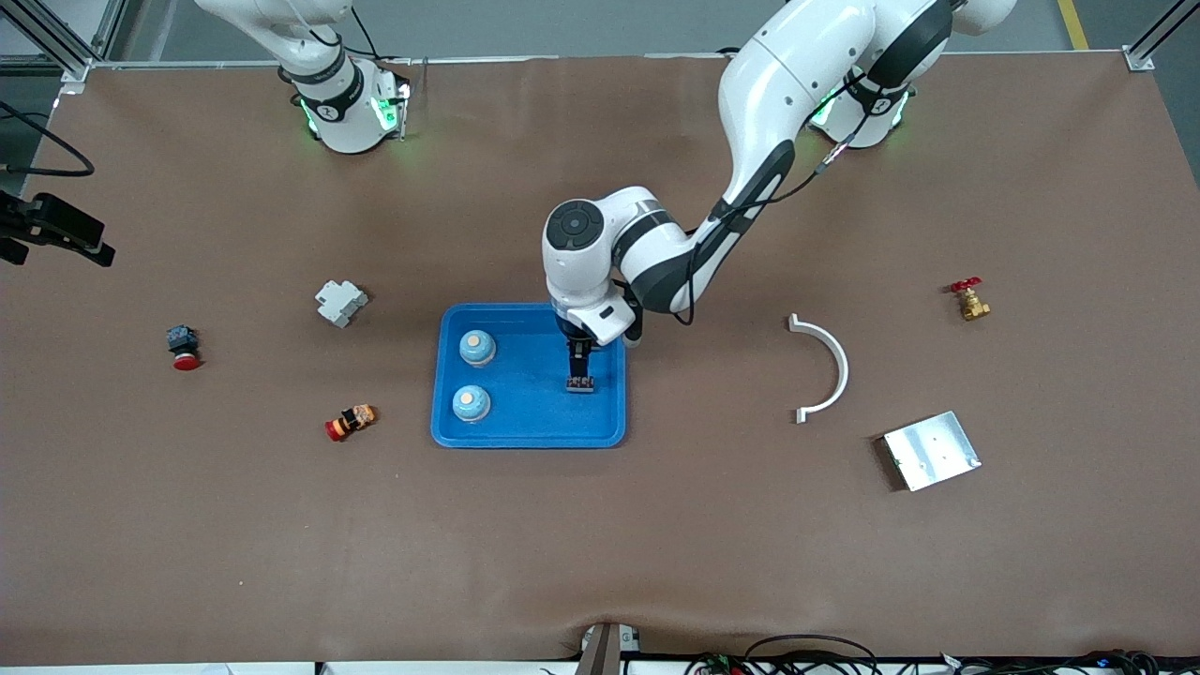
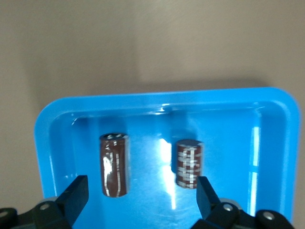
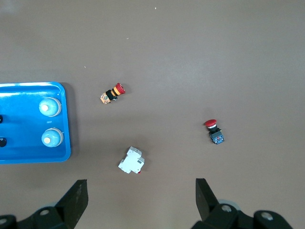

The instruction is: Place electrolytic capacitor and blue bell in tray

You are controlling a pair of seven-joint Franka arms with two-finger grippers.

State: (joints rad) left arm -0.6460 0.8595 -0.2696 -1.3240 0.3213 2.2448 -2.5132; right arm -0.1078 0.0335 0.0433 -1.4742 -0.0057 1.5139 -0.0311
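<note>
Two electrolytic capacitors (image 2: 115,165) lie on their sides in the tray (image 1: 528,431), toward the left arm's end of it, with two blue bells (image 1: 477,348) toward the right arm's end. The left gripper (image 2: 142,193) hangs over the capacitors, fingers spread; the right gripper (image 3: 141,196), fingers spread, waits above the table (image 1: 600,525) away from the tray. Each capacitor looks light, rigid and smooth-sleeved, best pinched across its side; its sleeve markings cannot be read.

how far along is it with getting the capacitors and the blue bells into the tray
It looks nearly finished. Two blue bells sit in the tray, and two capacitors lie on their sides in it. The left gripper is open over the capacitors, holding nothing. The right gripper waits open over the table. No other bell or capacitor shows outside the tray.
</note>
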